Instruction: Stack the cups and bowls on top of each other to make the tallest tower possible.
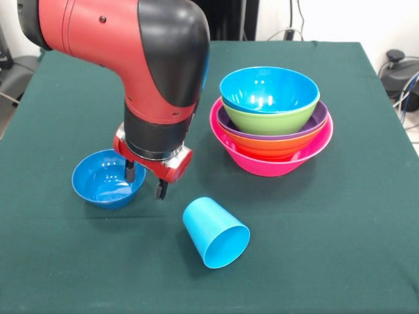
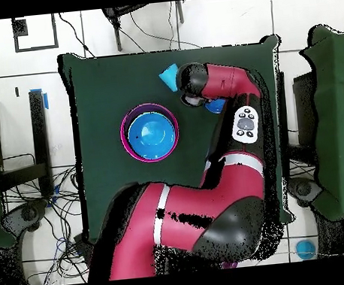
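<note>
You have the gripper [image 1: 145, 180] low over the table [image 1: 340, 261], right at the rim of a small blue bowl [image 1: 105, 180]; its two black fingers [image 1: 129, 171] stand apart with nothing between them, one at the bowl's rim and the other just outside it.

The front view gives you what the overhead view cannot: the tower [image 1: 272, 124] shows its layers from the side — pink at the bottom, then orange, purple, lime green, and a sky-blue bowl [image 1: 268, 90] on top, five in all. From above you get only the pink rim and the blue bowl [image 2: 150, 135] inside it, sitting near the middle of the cloth.

The overhead view shows the arm's long red reach from the base, but the arm hides the gripper there and leaves only a sliver of the small bowl [image 2: 215, 106].

Count one cup in sight — the sky-blue cup [image 1: 216, 233], lying on its side with its open mouth toward the front camera, near the table's front edge, apart from bowl and tower. Overhead, most of it shows beside the arm.
</note>
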You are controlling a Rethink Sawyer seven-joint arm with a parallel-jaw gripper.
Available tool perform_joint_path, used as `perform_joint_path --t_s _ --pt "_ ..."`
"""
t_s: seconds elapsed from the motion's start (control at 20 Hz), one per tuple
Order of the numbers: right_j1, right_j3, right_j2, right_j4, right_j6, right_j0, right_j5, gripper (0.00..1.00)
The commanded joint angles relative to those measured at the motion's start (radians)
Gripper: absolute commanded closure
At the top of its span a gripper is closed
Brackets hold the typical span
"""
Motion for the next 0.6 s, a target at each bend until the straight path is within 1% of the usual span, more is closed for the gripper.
perform_joint_path --t_s 0.05,0.2,0.6 --pt "0.016 -0.026 0.134 -0.029 -0.114 -0.026 0.021 0.0" --pt "0.018 -0.044 0.133 -0.033 -0.132 -0.032 0.039 0.0" --pt "0.022 -0.042 0.141 -0.039 -0.143 -0.045 0.036 0.0"
